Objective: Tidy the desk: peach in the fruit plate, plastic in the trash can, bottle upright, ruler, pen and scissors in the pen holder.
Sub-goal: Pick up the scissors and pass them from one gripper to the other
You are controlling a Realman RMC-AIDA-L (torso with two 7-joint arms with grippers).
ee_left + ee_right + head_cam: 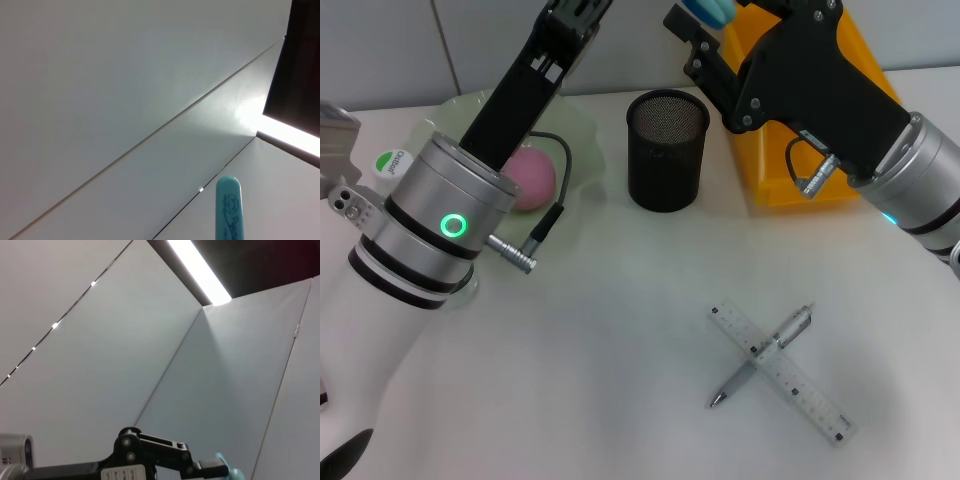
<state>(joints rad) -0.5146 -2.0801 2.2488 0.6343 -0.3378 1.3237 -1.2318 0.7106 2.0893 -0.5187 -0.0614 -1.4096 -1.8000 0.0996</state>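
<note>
Peach (528, 178) already in fruit plate (582, 128). Ruler (782, 372) and pen (761, 356) crossed on table (620, 330), well below both raised jaws. Teal scissors (710, 10) at right gripper (692, 30), above pen holder (666, 150); jaws closing. Left gripper (582, 8) raised, jaws unseen.

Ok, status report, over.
Both arms raised, right gripper closing on scissors. Peach in plate. Ruler, pen still on desk, holder unobstructed.

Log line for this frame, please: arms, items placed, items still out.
left arm raised over plate | right arm raised, teal item at its tip | peach in plate | holder upright | ruler, pen crossed on desk
</note>
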